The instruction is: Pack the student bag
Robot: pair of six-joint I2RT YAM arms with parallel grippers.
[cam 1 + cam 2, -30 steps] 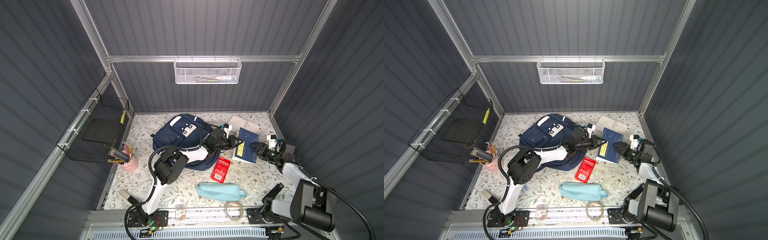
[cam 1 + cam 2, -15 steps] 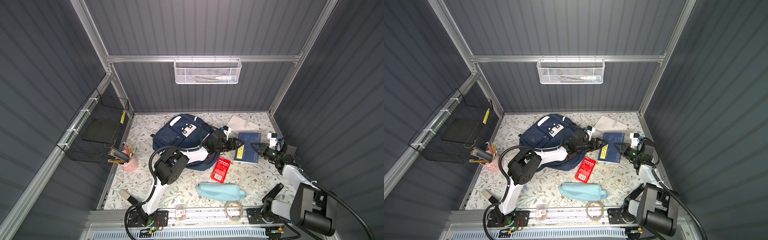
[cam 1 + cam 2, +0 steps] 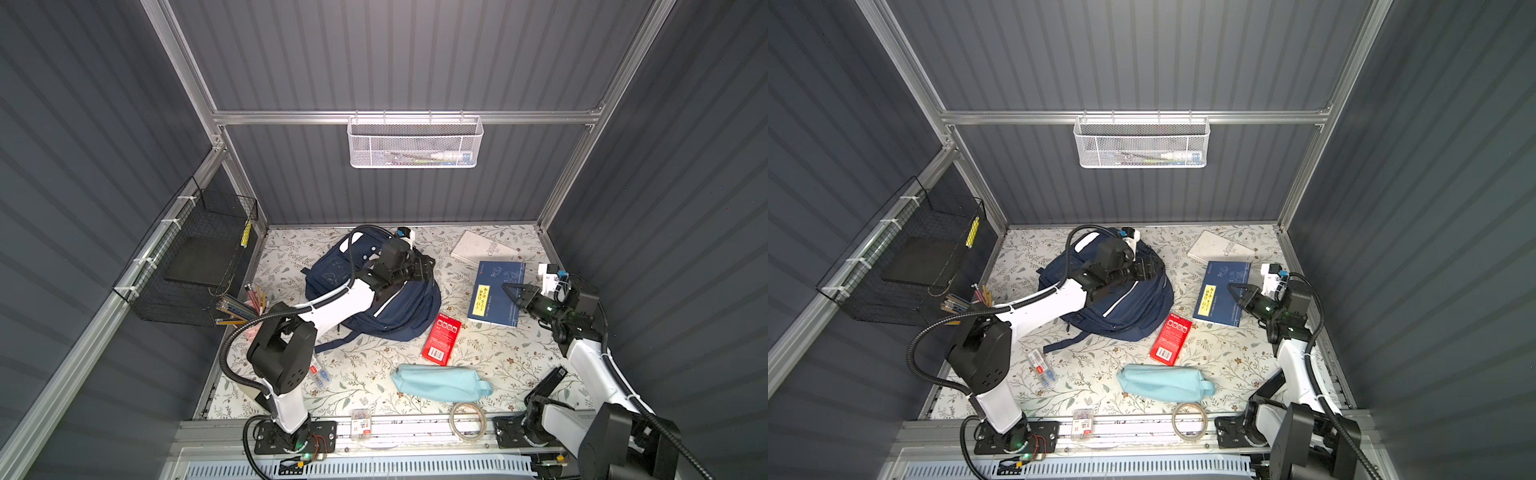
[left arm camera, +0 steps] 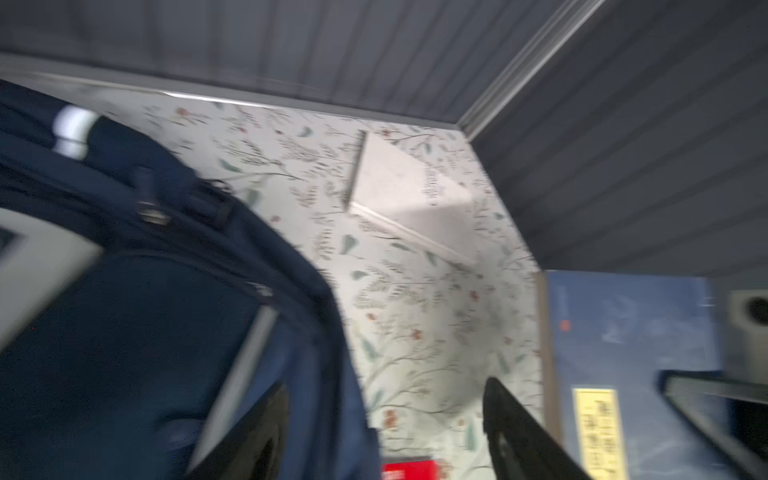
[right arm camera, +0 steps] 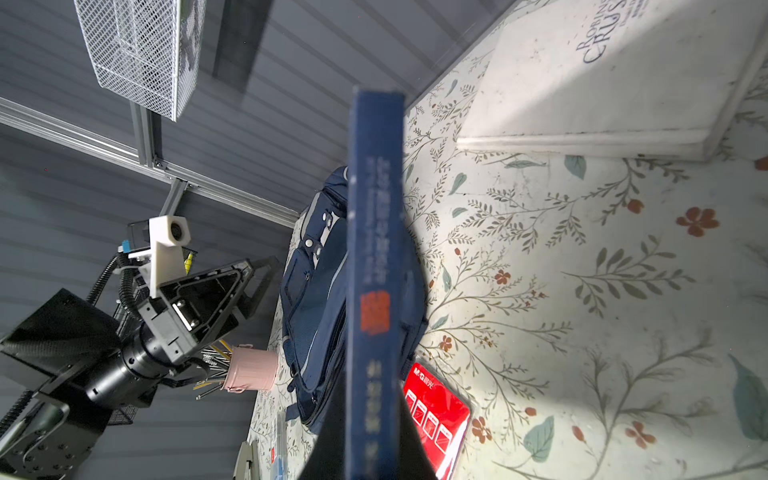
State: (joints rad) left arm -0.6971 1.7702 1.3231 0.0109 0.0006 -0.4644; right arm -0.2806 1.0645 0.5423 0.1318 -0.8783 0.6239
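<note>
The student bag (image 3: 409,318) (image 3: 1133,313), navy with white stripes, lies at the back left of the floral mat. My left gripper (image 3: 422,270) (image 3: 1150,268) hovers open over its right side, holding nothing. In the left wrist view the open gripper (image 4: 386,382) has the bag (image 4: 124,332) on one side and bare mat between its fingers. A blue book (image 3: 492,297) (image 3: 1219,297) with a yellow label is held up off the mat, right of the bag. My right gripper (image 3: 510,291) (image 3: 1236,291) is shut on its right edge. In the right wrist view the book (image 5: 376,249) stands edge-on in the gripper (image 5: 374,419).
A white book (image 3: 482,249) lies at the back right. A red pack (image 3: 442,338), a light-blue pouch (image 3: 440,382) and a tape roll (image 3: 467,419) lie toward the front. A pink pencil cup (image 3: 253,303) and a black wire basket (image 3: 195,266) are on the left. A white mesh basket (image 3: 415,143) hangs on the back wall.
My left gripper let go of the blue book, opened and drew back over the bag. My right gripper closed on the book's right edge, and the book shifted right.
</note>
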